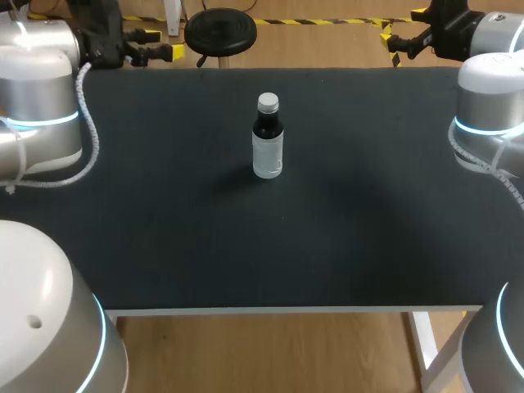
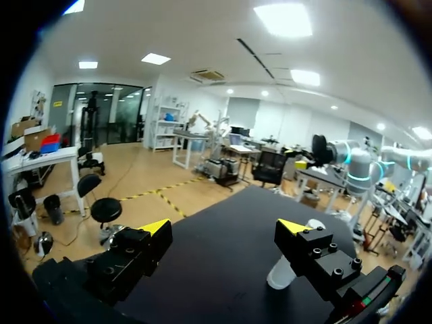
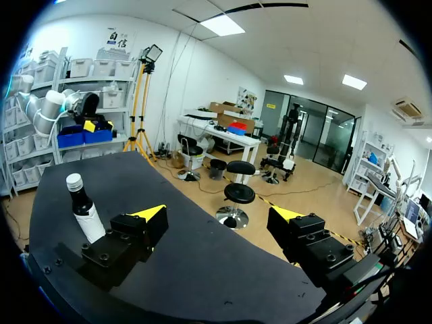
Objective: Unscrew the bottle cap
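Left fingers and right fingers spread, away from bottle.

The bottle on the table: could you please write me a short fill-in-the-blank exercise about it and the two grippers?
1. The bottle stands ____ near the middle of the table.
2. Its cap sits ____ the bottle's neck, not yet removed.
3. The left gripper and the right gripper are both ____, each far from the bottle.
4. The table's surface is ____ in colour.

Missing words: upright; on; open; black.
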Robot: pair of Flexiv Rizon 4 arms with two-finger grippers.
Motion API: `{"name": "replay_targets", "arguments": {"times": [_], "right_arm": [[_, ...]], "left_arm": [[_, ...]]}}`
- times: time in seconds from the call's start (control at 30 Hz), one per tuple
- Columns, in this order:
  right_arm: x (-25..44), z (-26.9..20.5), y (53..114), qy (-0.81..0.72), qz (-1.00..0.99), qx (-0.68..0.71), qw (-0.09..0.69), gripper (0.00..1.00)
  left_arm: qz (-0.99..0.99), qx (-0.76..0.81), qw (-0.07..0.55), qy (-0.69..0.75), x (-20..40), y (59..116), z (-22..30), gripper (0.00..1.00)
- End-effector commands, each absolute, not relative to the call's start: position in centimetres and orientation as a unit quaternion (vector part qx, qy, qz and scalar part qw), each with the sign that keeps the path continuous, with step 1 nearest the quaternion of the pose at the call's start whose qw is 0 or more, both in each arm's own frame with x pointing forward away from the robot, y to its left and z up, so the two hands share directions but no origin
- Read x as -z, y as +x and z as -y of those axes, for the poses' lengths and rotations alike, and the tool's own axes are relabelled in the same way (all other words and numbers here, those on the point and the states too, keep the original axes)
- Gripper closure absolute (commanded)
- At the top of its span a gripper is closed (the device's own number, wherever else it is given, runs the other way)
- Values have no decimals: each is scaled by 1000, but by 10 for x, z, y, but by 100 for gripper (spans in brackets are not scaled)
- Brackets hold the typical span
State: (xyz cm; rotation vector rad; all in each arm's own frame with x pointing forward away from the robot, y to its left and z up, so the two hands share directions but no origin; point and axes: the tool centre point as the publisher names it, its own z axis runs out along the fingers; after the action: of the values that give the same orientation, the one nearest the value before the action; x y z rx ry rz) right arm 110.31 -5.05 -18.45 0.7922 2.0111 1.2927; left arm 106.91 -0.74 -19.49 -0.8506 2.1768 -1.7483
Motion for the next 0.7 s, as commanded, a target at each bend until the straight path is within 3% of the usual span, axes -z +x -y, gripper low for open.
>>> {"name": "replay_targets", "arguments": {"times": [0.03, 0.33, 0.7], "right_arm": [[184, 50, 1104, 300, -761, -488, 306, 0], [184, 50, 1104, 300, -761, -488, 306, 0], [184, 50, 1104, 300, -761, -488, 306, 0]], "left_arm": [[-749, 636, 41, -182, 214, 1073, 13, 0], [-740, 671, -3, -51, 239, 1051, 39, 0], [-713, 700, -32, -1, 263, 1038, 71, 0]]}}
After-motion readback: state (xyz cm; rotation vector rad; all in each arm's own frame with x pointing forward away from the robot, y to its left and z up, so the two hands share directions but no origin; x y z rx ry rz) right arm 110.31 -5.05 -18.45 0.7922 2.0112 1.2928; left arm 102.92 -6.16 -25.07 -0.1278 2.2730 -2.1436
